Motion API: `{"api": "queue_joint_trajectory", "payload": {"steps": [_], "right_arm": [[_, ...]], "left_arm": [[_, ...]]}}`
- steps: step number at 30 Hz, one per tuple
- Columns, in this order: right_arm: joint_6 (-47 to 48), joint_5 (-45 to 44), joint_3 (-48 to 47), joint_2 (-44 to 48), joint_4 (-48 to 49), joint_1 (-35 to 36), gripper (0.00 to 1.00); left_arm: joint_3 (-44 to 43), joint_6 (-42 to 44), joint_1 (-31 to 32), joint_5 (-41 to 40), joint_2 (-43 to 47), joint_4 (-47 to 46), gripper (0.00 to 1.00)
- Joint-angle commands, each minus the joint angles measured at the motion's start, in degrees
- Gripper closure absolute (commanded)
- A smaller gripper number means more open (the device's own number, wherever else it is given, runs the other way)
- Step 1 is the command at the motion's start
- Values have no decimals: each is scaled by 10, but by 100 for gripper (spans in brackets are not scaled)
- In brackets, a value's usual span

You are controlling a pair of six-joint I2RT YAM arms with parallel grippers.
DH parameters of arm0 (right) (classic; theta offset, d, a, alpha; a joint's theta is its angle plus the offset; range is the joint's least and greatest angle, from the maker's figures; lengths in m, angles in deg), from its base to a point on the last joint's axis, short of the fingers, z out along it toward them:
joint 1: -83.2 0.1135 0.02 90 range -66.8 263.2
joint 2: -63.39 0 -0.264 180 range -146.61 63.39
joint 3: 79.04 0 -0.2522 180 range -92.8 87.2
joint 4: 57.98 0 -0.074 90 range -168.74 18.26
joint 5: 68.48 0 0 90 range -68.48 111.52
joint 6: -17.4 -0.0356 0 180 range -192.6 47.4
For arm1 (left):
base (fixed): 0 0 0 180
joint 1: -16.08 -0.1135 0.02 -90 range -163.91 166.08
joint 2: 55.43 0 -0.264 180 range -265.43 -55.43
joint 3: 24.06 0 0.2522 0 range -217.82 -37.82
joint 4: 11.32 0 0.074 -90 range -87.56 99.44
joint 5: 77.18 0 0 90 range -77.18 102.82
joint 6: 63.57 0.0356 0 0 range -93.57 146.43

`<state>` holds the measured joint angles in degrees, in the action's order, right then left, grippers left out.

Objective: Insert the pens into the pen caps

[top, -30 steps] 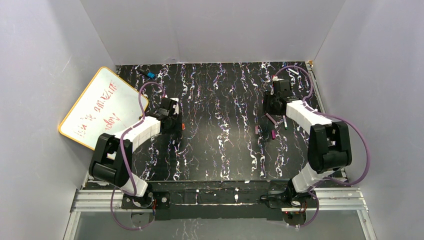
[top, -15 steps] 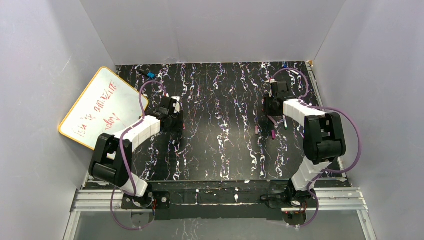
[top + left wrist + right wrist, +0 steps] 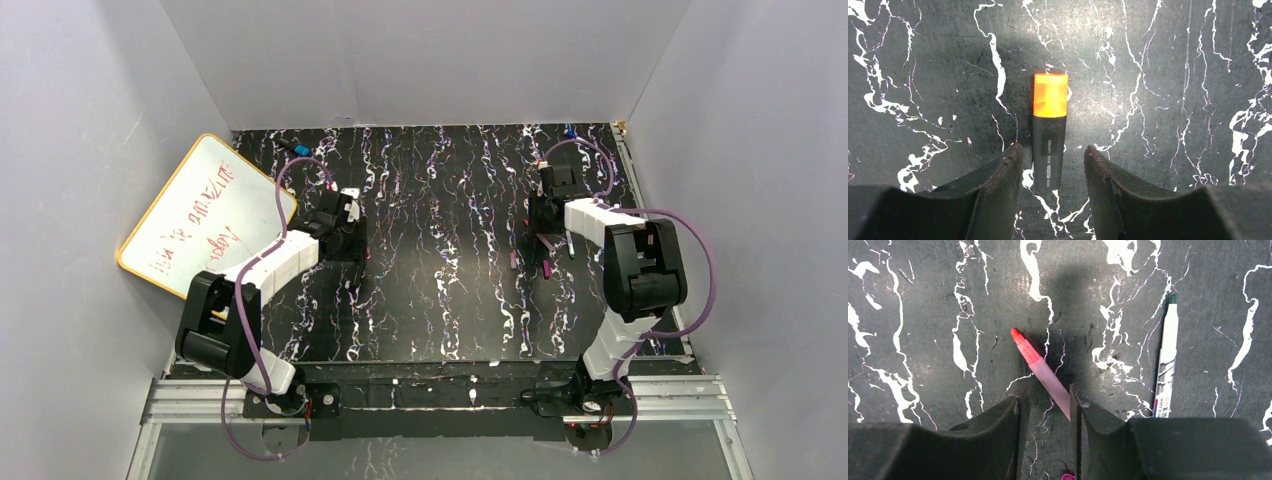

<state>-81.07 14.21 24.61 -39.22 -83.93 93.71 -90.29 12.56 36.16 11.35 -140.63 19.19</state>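
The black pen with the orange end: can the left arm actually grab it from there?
Probably yes. The left gripper is open, with a finger on each side of the black pen, which lies flat on the table with nothing in between.

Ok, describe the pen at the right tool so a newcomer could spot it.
Find the right arm's tool over the black marbled table. A pink pen lies with one end between its fingers, slanting up and left in the wrist view. Its red tip and pink barrel set it apart from the white pen to its right, green-tipped and lying nearly straight.
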Motion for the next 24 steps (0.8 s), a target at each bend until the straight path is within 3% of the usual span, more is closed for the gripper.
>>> {"api": "queue_joint_trajectory", "payload": {"steps": [1,17,24], "right_arm": [[10,0,-13,-7,15,-2,59],[17,18,-13,-30,16,-3,67],[17,19,-12,-34,18,-3,80]], "left_arm": [[-19,7,1,3,25,14,53],[-19,12,1,4,35,19,54],[-23,11,1,9,35,19,55]]}}
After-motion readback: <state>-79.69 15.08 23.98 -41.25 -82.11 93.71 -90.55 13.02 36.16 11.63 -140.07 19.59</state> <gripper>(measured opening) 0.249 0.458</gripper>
